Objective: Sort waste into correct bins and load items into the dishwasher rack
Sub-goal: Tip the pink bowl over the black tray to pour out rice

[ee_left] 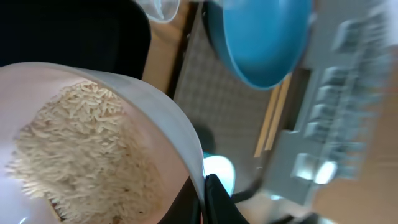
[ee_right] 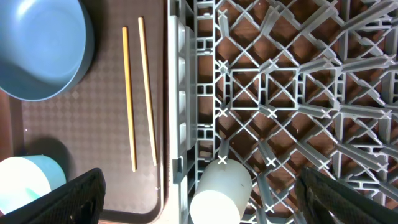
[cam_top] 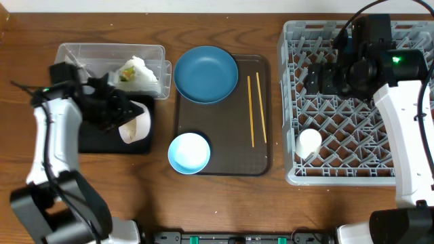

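Note:
My left gripper [cam_top: 125,115] is shut on the rim of the white bowl [cam_top: 135,127] and holds it tilted over the shallow black tray [cam_top: 102,141]. In the left wrist view the jaws [ee_left: 205,199] pinch the bowl's wall [ee_left: 155,118], and rice-like scraps [ee_left: 81,155] lie inside. The clear tub [cam_top: 81,53] holds the tissue and snack wrapper [cam_top: 139,71]. The dark blue bowl [cam_top: 205,73], light blue bowl [cam_top: 188,152] and chopsticks [cam_top: 255,108] lie on the brown tray. My right gripper [ee_right: 205,196] is open above the grey rack [cam_top: 352,169], behind the white cup [ee_right: 221,190].
The dark brown serving tray [cam_top: 224,115] lies between the bins and the rack. The white cup [cam_top: 308,142] lies on its side at the rack's front left. Bare wooden table [cam_top: 224,203] runs along the front edge.

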Controlling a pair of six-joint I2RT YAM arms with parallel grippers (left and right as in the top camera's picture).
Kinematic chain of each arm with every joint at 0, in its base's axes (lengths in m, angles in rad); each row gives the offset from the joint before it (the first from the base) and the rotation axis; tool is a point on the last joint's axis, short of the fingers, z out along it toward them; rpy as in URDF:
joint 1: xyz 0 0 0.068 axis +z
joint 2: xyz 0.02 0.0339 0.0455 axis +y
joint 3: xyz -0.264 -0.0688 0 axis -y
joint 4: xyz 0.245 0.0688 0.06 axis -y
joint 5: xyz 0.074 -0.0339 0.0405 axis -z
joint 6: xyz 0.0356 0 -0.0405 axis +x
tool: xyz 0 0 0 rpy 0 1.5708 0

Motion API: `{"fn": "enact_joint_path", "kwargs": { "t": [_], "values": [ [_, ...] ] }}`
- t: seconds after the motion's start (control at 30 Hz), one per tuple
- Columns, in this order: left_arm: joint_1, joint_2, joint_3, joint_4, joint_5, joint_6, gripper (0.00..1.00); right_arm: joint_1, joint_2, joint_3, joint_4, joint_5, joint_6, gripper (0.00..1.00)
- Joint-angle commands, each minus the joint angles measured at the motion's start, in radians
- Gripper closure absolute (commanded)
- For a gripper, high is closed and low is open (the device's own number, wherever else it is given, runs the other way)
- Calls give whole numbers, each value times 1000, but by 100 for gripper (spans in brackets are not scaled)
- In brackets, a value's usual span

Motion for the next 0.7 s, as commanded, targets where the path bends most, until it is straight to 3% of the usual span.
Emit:
{"fn": "enact_joint_path", "kwargs": {
  "t": [0.0, 0.4, 0.67],
  "values": [
    [88, 69, -3, 7, 283, 104, 94, -3, 0, 8, 0, 3, -15, 4],
    [266, 290, -3, -1, 760, 128, 94, -2, 0, 8, -1, 3, -15, 4],
    [336, 296, -3, -2, 760, 97, 94, -3, 0, 8, -1, 3, -15, 4]
  ]
}}
